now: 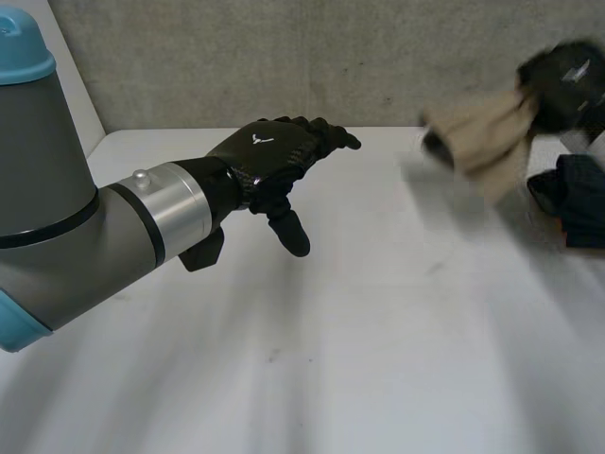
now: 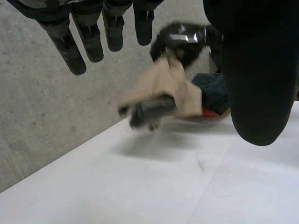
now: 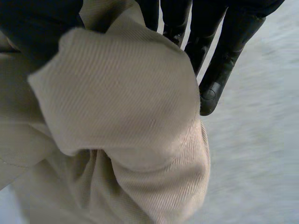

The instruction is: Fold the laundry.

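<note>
1. The beige cloth hangs bunched above the worktop's far right corner, well right of the left hand.
2. The right hand is farther back and pinches the cloth between thumb and fingers, probably near an edge.
3. The left hand hovers near the far edge, fingers straight and empty.
4. A dark pile lies at the right edge.

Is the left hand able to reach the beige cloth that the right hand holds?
Probably yes: the left hand is open above the white table, and nothing stands between it and the beige cloth in the right hand.
</note>
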Controlling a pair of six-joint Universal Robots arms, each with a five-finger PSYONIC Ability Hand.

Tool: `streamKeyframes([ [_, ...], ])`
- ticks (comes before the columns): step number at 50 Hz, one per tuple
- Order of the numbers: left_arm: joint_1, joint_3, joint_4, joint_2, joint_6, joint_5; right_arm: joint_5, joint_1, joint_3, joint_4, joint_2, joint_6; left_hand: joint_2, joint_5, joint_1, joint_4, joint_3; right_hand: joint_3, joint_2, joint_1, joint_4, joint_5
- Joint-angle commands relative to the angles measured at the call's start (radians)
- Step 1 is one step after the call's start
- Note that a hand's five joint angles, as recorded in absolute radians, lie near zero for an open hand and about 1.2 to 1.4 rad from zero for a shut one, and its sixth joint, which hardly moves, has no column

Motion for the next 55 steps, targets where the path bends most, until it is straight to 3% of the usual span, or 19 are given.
streamKeyframes([
  [1, -0.001, -0.008, 0.003, 0.002, -0.007, 0.0, 0.034, -0.127, -0.136, -0.202, -0.007, 0.308, -0.023, -0.04, 0.0, -0.027, -0.032, 0.271, 0.242, 0.524, 0.205, 0.355],
  [3, -0.001, -0.008, 0.003, 0.002, -0.007, -0.002, 0.016, -0.173, -0.179, -0.227, 0.004, 0.381, -0.023, -0.04, 0.0, -0.027, -0.032, 0.271, 0.242, 0.524, 0.205, 0.355],
  [13, -0.004, -0.011, 0.003, 0.002, -0.011, -0.002, -0.148, -0.342, -0.246, -0.221, 0.117, 0.386, -0.023, -0.04, 0.0, -0.027, -0.032, 0.271, 0.242, 0.524, 0.205, 0.355],
  [21, -0.004, -0.009, 0.013, 0.002, -0.037, -0.002, -0.337, -0.467, -0.206, -0.229, 0.238, 0.385, -0.023, -0.04, 0.0, -0.027, -0.032, 0.271, 0.242, 0.524, 0.205, 0.355],
  [32, -0.003, -0.011, 0.041, 0.002, -0.07, -0.003, -0.477, -0.563, -0.117, -0.25, 0.295, 0.325, -0.023, -0.04, 0.0, -0.027, -0.032, 0.271, 0.242, 0.524, 0.205, 0.355],
  [33, -0.003, -0.011, 0.041, 0.002, -0.071, -0.003, -0.494, -0.57, -0.11, -0.247, 0.295, 0.323, -0.023, -0.04, 0.0, -0.027, -0.032, 0.12, 0.092, 0.374, 0.055, 0.205],
  [36, -0.003, -0.011, 0.041, 0.003, -0.071, -0.003, -0.497, -0.581, -0.099, -0.244, 0.284, 0.323, -0.023, -0.04, 0.0, -0.027, -0.032, -0.951, -0.98, -0.697, -1.017, -0.867],
  [51, -0.003, -0.014, 0.041, 0.018, -0.071, -0.003, -0.403, -0.734, -0.105, -0.127, 0.097, 0.225, -0.023, -0.04, 0.0, -0.027, -0.032, -0.951, -0.98, -0.697, -1.017, -0.867],
  [55, -0.003, -0.022, 0.041, 0.021, -0.071, -0.002, -0.258, -0.761, -0.128, -0.126, 0.07, 0.129, -0.023, -0.04, 0.0, -0.027, -0.032, -0.951, -0.98, -0.697, -1.017, -0.867],
])
